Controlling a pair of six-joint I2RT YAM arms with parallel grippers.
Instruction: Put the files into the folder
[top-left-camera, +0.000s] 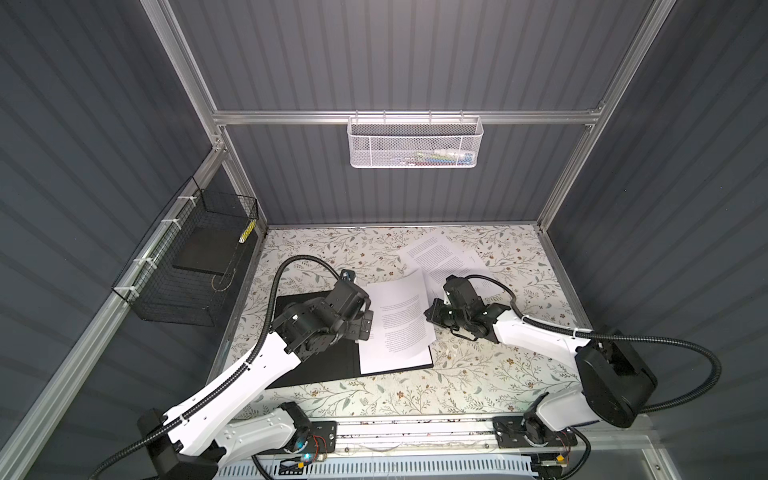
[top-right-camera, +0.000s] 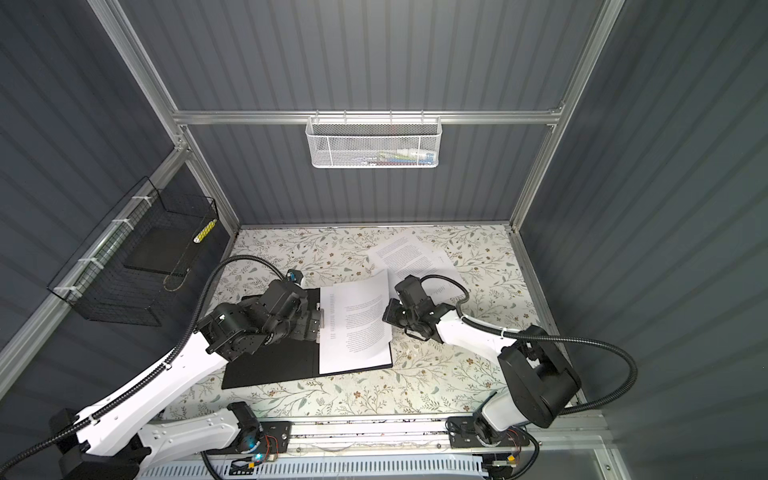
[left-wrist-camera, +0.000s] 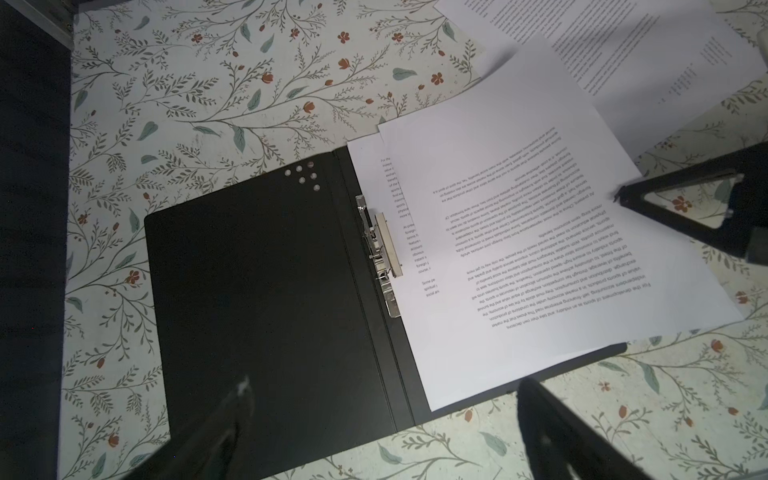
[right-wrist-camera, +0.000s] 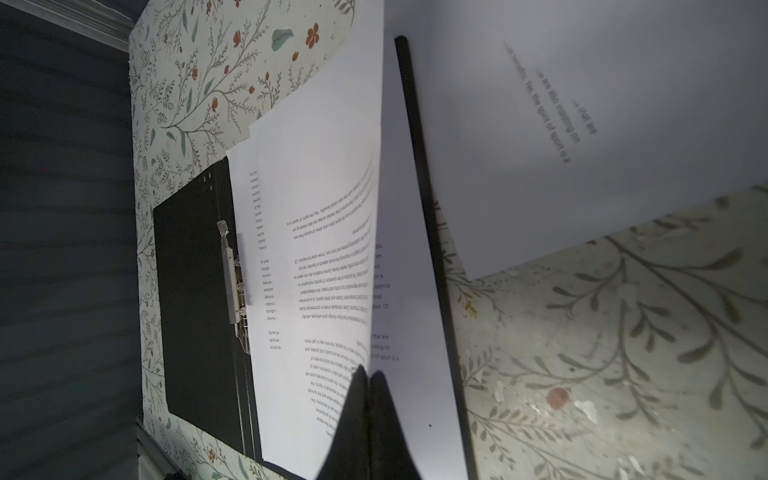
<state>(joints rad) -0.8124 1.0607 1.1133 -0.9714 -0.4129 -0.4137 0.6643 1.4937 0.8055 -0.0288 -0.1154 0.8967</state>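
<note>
Right gripper (right-wrist-camera: 369, 376), its fingertips pressed together on the outer edge of the top sheet (left-wrist-camera: 540, 232), holds that edge curled up off the page beneath, at lower centre of the right wrist view. The sheet lies skewed across the right-hand half of the open folder (left-wrist-camera: 257, 291), black inside, and overhangs its upper and right borders. A second sheet (left-wrist-camera: 368, 162) sits squarer under it, beside the metal clip (left-wrist-camera: 384, 253) at the spine.

More of the files (top-left-camera: 440, 257) lie overlapping on the floral table (left-wrist-camera: 187, 83), to the upper right of the folder in both top views. Left gripper (left-wrist-camera: 384, 390), fingers spread wide, hovers over the spine and the bare left cover, touching nothing that can be seen. A black wire basket (top-left-camera: 187, 266) hangs at mid-left in a top view, and a white mesh basket (top-left-camera: 415, 141) on the back wall.

The step in hand looks like squaring this page. It would go best with the lift kept slight, the sheet turned until its long edge runs parallel to the spine, then slid inward until no corner overhangs. Too high a pull could crease the paper or drag the page below out of line. The free gripper could steady the cover.
</note>
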